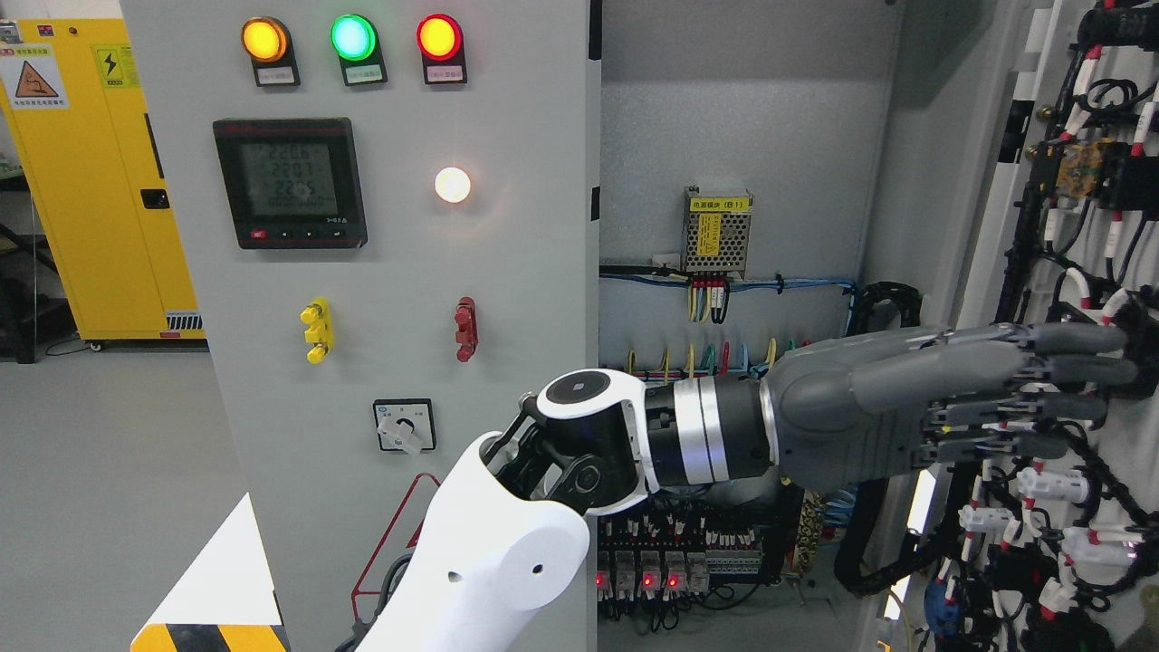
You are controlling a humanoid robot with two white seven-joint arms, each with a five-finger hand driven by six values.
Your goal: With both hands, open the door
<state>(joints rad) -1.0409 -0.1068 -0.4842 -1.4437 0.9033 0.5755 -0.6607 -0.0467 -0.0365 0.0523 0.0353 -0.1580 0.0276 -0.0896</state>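
Observation:
The grey cabinet's right door (987, 199) stands swung open at the picture's right, its inner side covered in black and white wiring. My left arm (507, 543) comes up from the bottom left of the middle and reaches across. Its grey hand (1087, 380) is stretched out flat, fingers straight and holding nothing, with the fingertips (1109, 340) in the air in front of the wired inner face of that door. The left door (407, 254) is closed, carrying four lit lamps, a meter and a rotary switch. My right arm does not show.
Inside the open cabinet (742, 136) are a small power supply (717, 231), coloured wires and a row of terminal blocks (679, 552) with red lights. A yellow safety cabinet (90, 181) stands at the far left. A yellow-black striped corner (213, 634) shows bottom left.

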